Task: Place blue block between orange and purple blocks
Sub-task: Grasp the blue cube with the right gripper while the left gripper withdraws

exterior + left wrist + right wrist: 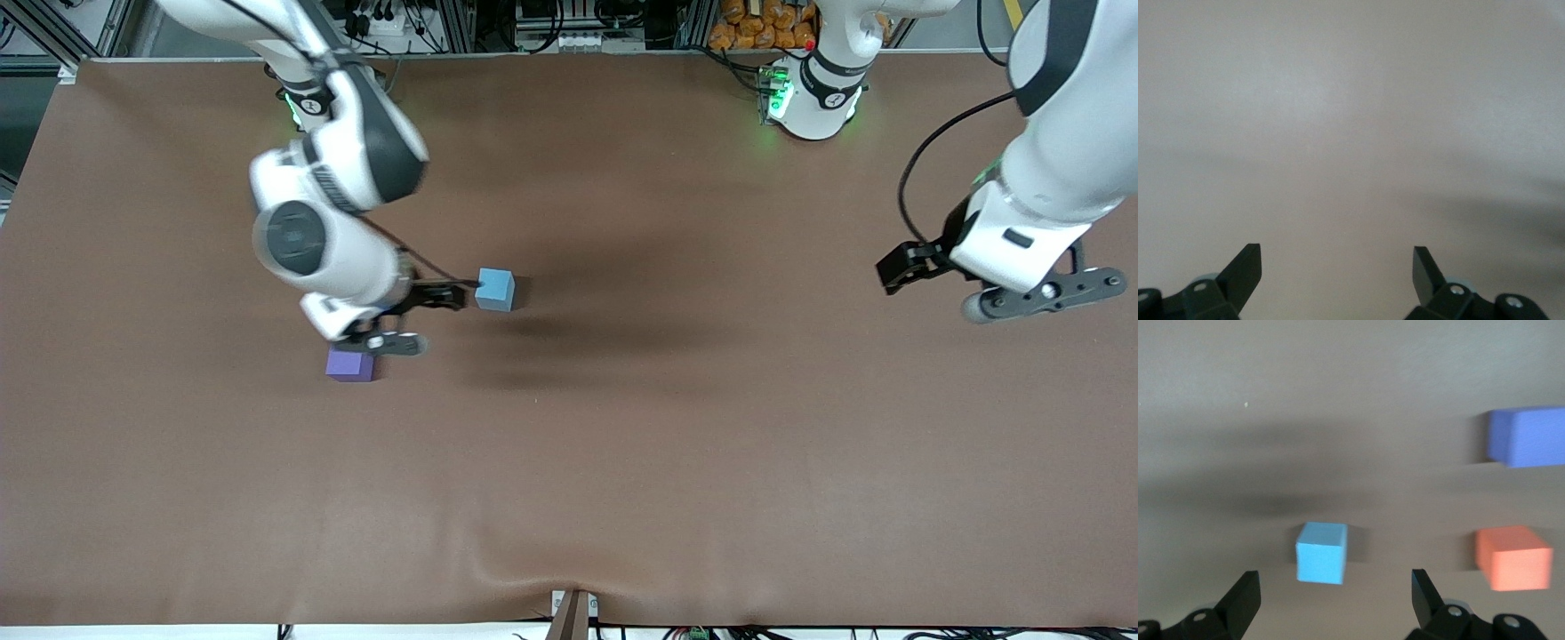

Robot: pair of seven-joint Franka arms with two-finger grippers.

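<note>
The light blue block (pixel 495 290) (pixel 1321 553) sits on the brown table. The purple block (pixel 349 364) (pixel 1528 437) lies nearer to the front camera and toward the right arm's end. In the right wrist view the orange block (pixel 1511 557) rests on the table beside the purple one with a gap between them; in the front view the right arm hides it. My right gripper (pixel 396 342) (pixel 1335 587) hangs open in the air close to these blocks, nothing between its fingers. Over bare table at the left arm's end, my left gripper (pixel 1040 302) (pixel 1337 248) moves, open and holding nothing.
The brown cloth (pixel 622 444) covers the whole table and has a small wrinkle (pixel 533 560) at the edge nearest the front camera. Both arm bases (pixel 813 98) and cables stand along the edge farthest from the front camera.
</note>
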